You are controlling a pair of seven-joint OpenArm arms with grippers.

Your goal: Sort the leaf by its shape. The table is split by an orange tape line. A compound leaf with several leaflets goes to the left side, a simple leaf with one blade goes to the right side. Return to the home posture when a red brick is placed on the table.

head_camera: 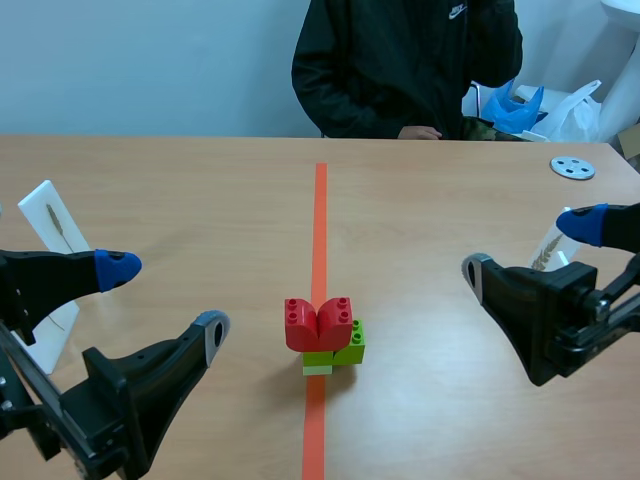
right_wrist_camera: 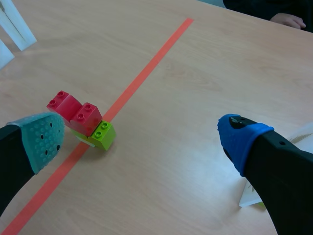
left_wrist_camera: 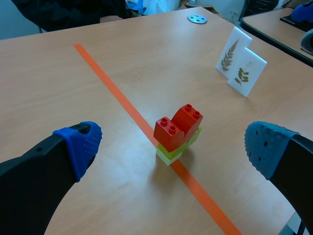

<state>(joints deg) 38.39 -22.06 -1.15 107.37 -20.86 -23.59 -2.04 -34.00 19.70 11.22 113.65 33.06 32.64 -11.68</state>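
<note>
Left pincer and right pincer gape empty. The nine-o'clock leaf card looks stiff, light; pinch its edges.

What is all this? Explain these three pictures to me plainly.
Two robot arms work over a table. The scene view looks out from between them. The other two views come from a camera on each wrist. The left gripper and the right gripper are both open and hold nothing. On the orange tape line sit red bricks atop green bricks. White leaf cards stand on both sides. A person sits opposite.
</note>
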